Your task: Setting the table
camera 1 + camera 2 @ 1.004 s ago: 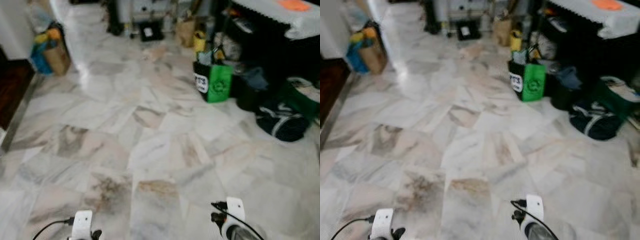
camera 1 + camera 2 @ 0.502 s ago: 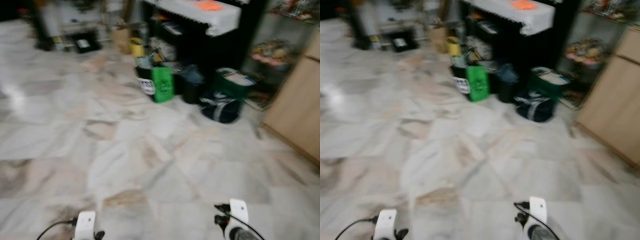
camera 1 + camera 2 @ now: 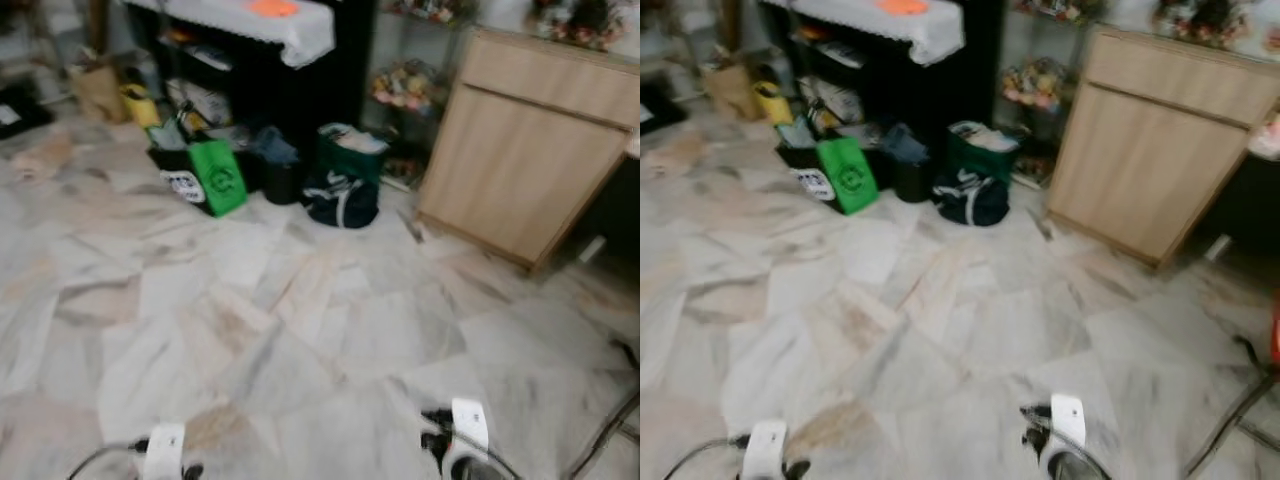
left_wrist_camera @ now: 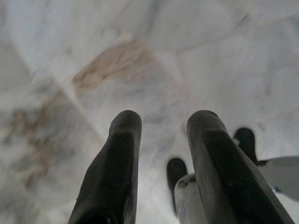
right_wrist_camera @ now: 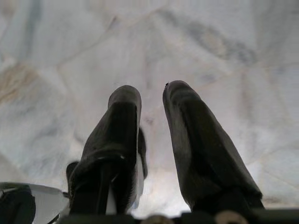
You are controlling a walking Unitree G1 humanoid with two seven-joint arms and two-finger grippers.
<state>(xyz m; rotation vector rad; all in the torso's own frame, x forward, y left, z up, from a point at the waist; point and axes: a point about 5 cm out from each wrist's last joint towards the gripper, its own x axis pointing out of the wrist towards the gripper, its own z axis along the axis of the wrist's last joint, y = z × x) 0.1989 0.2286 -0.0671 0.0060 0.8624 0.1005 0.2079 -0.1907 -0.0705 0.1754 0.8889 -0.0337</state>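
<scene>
No tableware is in sight, and only a bit of the table shows at the right edge. Both arms hang low over a marble floor (image 3: 300, 330), with the left wrist (image 3: 165, 450) and right wrist (image 3: 465, 435) at the bottom edge of the eye views. In the left wrist view, my left gripper (image 4: 163, 116) points down at the tiles, its fingers apart with nothing between them. My right gripper (image 5: 152, 91) also faces the floor, with a narrower gap and nothing held.
A light wooden cabinet (image 3: 530, 130) stands ahead on the right. A black shelf unit (image 3: 330, 60) with a white cloth is ahead on the left. A green bag (image 3: 218, 175) and a dark duffel bag (image 3: 342, 200) sit before it. A table leg shows at the right.
The camera has swung to the right, so the whole scene slid left and the wooden cabinet came into view. Both arms hang as before.
</scene>
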